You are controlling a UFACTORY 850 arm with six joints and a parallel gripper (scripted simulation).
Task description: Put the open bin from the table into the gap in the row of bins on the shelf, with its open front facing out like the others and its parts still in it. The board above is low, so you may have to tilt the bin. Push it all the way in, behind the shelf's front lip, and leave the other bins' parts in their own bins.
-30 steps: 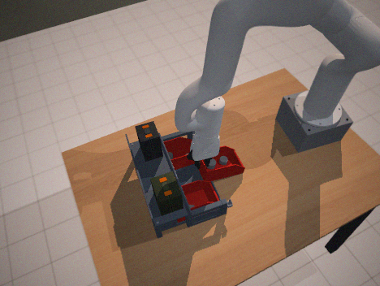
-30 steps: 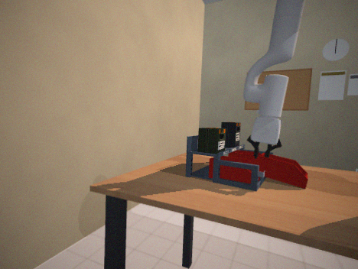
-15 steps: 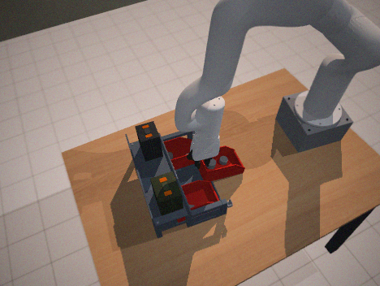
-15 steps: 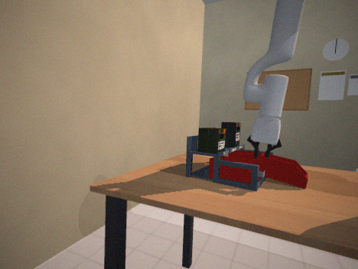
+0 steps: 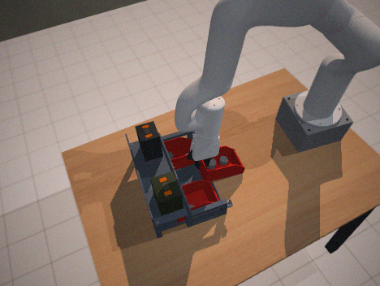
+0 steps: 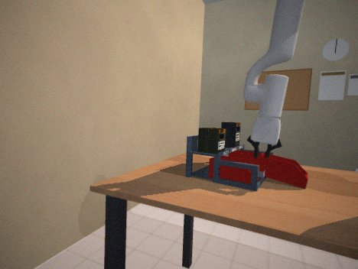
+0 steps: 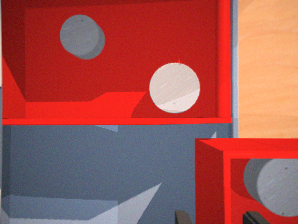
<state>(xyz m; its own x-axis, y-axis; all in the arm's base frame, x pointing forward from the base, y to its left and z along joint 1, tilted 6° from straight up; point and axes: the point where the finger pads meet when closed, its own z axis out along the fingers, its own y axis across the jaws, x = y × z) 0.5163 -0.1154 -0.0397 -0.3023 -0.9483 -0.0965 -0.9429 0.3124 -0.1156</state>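
My claw [image 6: 262,150] partly spread and released, gripping nothing, poised over the bin's [image 5: 227,164] rear wall, bin half out of the shelf [image 5: 143,184] gap — resting on the worktop [image 5: 264,211].

Gripper [image 7: 212,218] fingertips cut by wrist view's bottom edge.

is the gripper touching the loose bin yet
Cannot tell. In the exterior view the gripper straddles the bin's back edge, fingers partly open, but no view shows contact or a gap plainly.
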